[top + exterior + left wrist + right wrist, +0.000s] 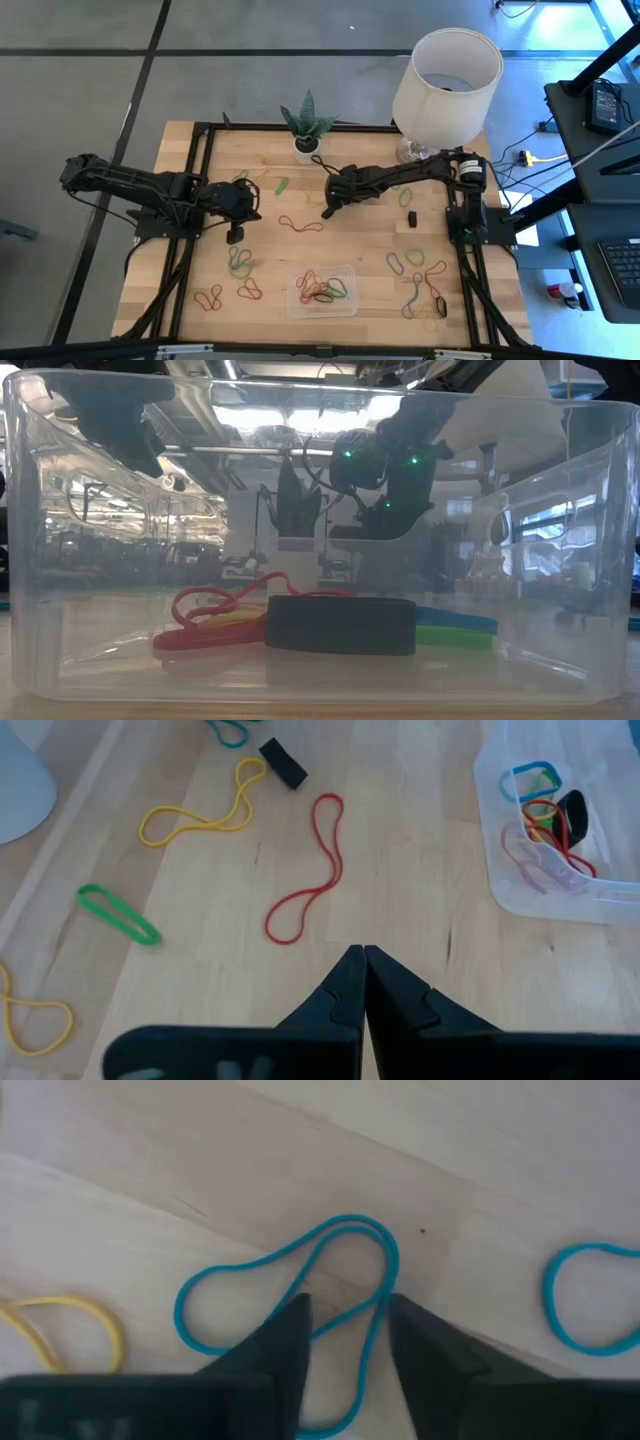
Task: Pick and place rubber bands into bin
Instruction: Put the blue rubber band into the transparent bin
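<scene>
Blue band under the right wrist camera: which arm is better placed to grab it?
Right. Its gripper is open, fingers straddling the blue band. The left gripper is shut, elsewhere.

High view looks straight down; low view peers level through the bin (320, 650).

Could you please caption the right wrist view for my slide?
Right hand, fingers open, straddling a blue rubber band on the wooden table.

Colourful rubber bands (300, 224) scattered on wood, several inside clear bin (296, 300).
</scene>
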Robot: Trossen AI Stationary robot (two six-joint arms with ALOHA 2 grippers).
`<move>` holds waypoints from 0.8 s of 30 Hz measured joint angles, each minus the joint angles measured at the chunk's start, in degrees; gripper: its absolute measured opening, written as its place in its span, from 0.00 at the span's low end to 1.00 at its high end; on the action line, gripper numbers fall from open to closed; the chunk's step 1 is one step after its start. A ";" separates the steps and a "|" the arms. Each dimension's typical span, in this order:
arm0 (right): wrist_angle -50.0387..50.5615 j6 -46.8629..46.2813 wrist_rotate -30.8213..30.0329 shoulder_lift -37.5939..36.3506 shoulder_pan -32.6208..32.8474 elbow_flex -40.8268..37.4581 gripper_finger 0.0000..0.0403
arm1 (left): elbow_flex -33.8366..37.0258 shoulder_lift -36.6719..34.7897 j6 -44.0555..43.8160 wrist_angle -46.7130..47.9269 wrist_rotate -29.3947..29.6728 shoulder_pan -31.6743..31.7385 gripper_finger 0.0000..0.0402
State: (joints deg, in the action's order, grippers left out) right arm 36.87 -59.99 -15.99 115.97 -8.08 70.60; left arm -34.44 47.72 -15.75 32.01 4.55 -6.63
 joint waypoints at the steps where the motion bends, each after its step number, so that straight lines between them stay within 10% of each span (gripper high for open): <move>1: 0.00 0.00 -0.02 0.31 0.16 0.05 0.27 | 0.00 0.00 0.00 0.00 0.00 0.00 0.00; 6: -0.09 0.04 -0.93 0.48 1.86 0.06 0.03 | 0.00 0.02 -0.03 -0.04 0.00 0.00 0.01; 24: 13.24 -18.12 -15.22 -19.35 22.22 -0.45 0.00 | -0.02 0.07 -3.02 -0.14 -1.62 0.00 0.01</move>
State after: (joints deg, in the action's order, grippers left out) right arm 50.11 -78.10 -31.21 96.63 14.14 70.15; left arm -34.46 47.79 -18.76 31.87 2.94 -6.63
